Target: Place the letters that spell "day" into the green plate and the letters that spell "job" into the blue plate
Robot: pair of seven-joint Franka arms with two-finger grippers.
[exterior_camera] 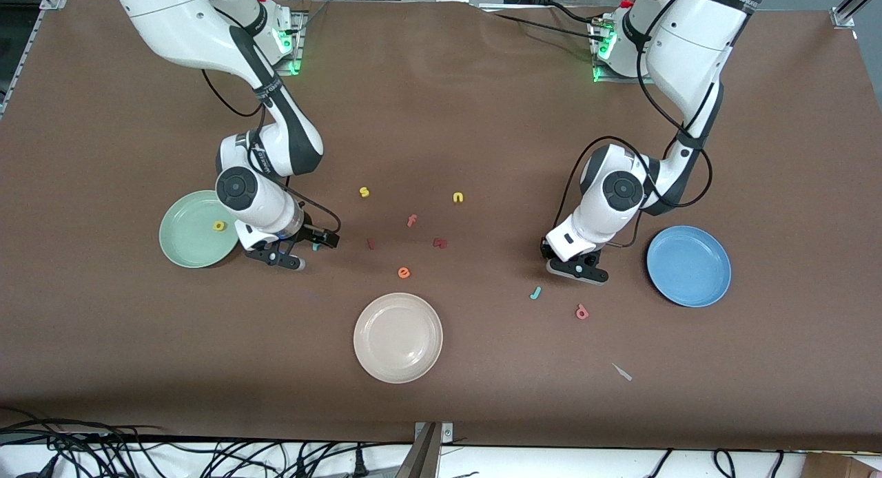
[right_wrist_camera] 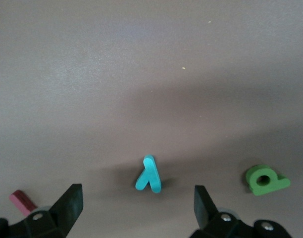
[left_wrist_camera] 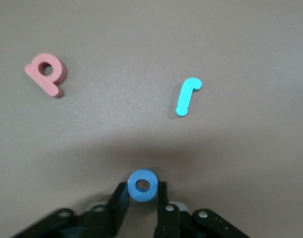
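My left gripper (left_wrist_camera: 142,187) is shut on the blue o (left_wrist_camera: 142,184), one finger on each side, down at the table beside the blue plate (exterior_camera: 689,266). The teal j (left_wrist_camera: 187,96) and the salmon-pink b (left_wrist_camera: 46,74) lie flat a little ahead of it, nearer the front camera (exterior_camera: 535,293) (exterior_camera: 582,312). My right gripper (right_wrist_camera: 136,196) stands open low over the table beside the green plate (exterior_camera: 193,240), with the teal y (right_wrist_camera: 149,174) just ahead of its fingertips and the green d (right_wrist_camera: 265,179) off to one side. The yellow a (exterior_camera: 219,224) lies in the green plate.
A cream-white plate (exterior_camera: 398,337) sits mid-table near the front camera. Loose letters lie between the arms: yellow s (exterior_camera: 364,192), yellow n (exterior_camera: 458,198), pink f (exterior_camera: 411,221), orange e (exterior_camera: 404,273) and two dark red ones (exterior_camera: 439,243) (exterior_camera: 371,244). A pale scrap (exterior_camera: 622,372) lies near the front edge.
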